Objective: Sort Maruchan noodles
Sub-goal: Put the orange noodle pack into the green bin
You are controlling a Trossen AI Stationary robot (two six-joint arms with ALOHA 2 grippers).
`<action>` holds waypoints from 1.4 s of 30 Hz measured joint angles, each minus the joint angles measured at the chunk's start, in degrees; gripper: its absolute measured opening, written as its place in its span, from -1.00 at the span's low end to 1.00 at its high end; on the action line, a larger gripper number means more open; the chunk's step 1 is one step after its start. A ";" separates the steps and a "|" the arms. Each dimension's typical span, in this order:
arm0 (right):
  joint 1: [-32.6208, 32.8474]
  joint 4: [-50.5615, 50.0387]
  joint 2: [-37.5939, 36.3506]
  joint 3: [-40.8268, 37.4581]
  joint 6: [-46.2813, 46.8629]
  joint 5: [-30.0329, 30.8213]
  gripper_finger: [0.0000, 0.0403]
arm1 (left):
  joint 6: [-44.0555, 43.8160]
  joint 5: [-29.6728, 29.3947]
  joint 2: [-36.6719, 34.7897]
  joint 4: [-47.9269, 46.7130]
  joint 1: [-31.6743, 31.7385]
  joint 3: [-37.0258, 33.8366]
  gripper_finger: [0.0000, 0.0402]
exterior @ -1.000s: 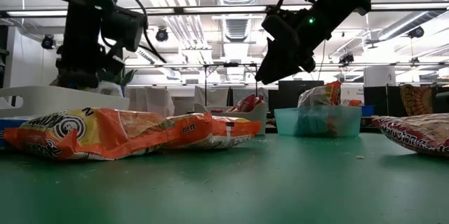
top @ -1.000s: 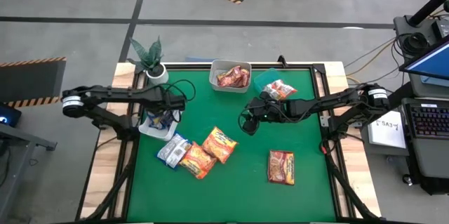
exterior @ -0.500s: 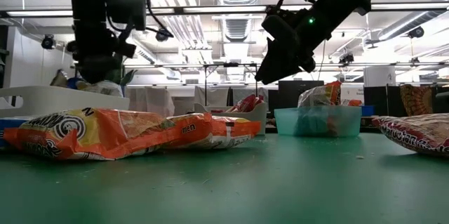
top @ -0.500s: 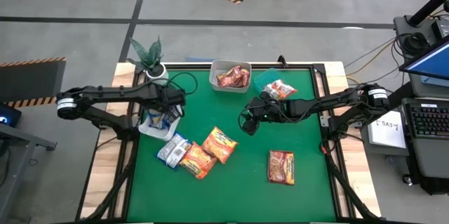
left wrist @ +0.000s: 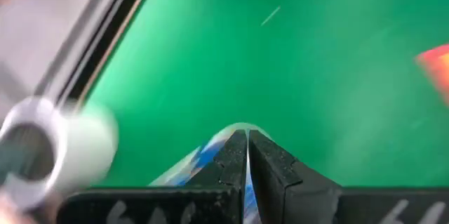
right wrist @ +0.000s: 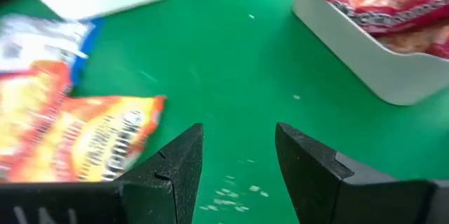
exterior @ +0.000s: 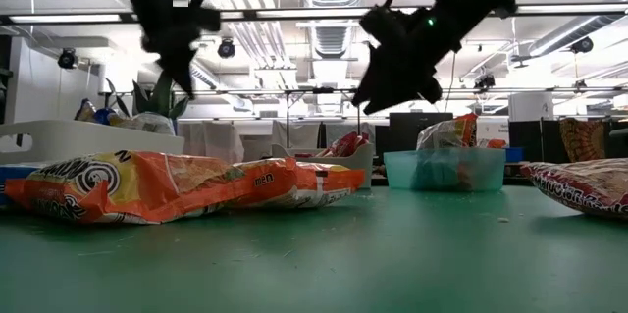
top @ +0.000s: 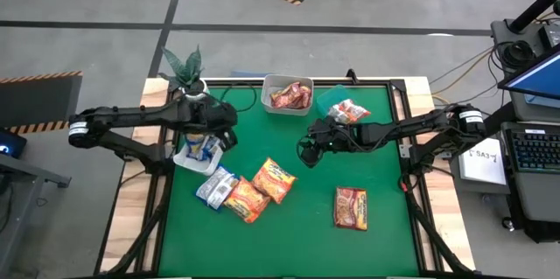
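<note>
Sorting is judged to be midway, and the green felt-like counter (top: 306, 244) is best treated as a flat, slightly grippy bed from which packets must be lifted cleanly rather than dragged. The right end effector (right wrist: 238, 136) is held above the middle of the counter, fingers spread and empty, with the nearer orange packet (top: 276, 179) just ahead of it. A good pick would be made by lowering squarely over a short crimped end, where the crinkly film is flat and stiff, since the pillowy middle is likely to slip or crush the brittle noodles. The left end effector (top: 226, 135) is seen over the edge of the white tub (top: 182, 162) at the counter's left side, fingers pressed together. A sliver of blue-and-white film (left wrist: 210, 155) shows at their tips, but whether it is pinched cannot be told. Three rigid, smooth-walled tubs are in use: the white one holding blue-and-white packets, a pale tub (top: 268, 102) at the back with glossy red packets, and a translucent teal tub (top: 325, 100) beside it holding one more. Loose on the counter are a second orange packet (top: 247, 198) overlapping the first, a blue-and-white packet (top: 215, 188) touching it, and a dark red packet (top: 350, 207) well apart. All are flat, rectangular and shiny.
</note>
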 joint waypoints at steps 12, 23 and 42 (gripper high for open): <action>0.22 -0.37 0.07 4.27 16.18 -17.56 -0.17 | 20.71 19.05 0.25 38.46 -13.02 -11.79 -0.99; 5.91 -4.72 1.57 3.79 31.72 -15.90 -0.17 | 17.39 23.49 3.30 51.75 -13.93 -20.66 -0.99; 8.90 3.97 14.85 3.71 37.34 -15.94 0.37 | 12.90 42.05 21.83 57.52 -13.91 -18.15 -0.99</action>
